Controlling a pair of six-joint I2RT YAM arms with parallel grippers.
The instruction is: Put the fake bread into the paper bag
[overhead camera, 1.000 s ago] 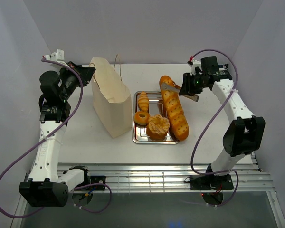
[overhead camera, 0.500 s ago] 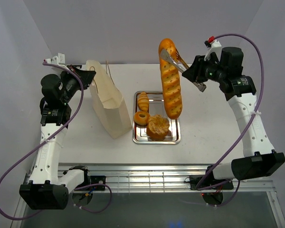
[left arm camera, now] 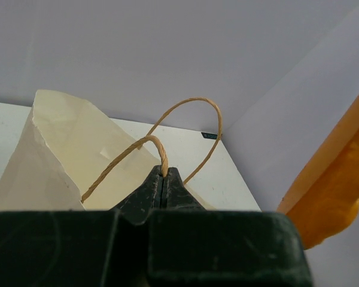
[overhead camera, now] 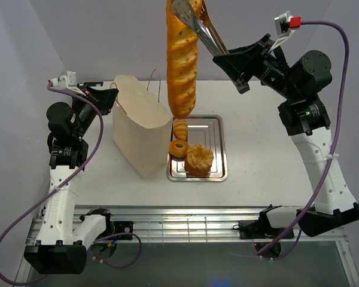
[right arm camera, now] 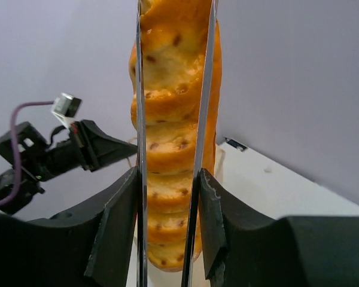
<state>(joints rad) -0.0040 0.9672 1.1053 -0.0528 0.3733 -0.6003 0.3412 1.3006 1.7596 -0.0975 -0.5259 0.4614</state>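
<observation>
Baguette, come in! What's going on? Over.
Left fingers shut on bag handle. Right fingers squeezing tongs; baguette hangs upright, not yet in paper bag. Nothing blocking its mouth.

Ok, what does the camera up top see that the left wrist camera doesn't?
Only the top view shows the tray with the bun, doughnut and small roll on it, plus the tongs squeezed by the right pincer. Only the left wrist view shows up close that the left pincer is shut on the bag's string handle. Both show the paper bag and the long baguette.
</observation>
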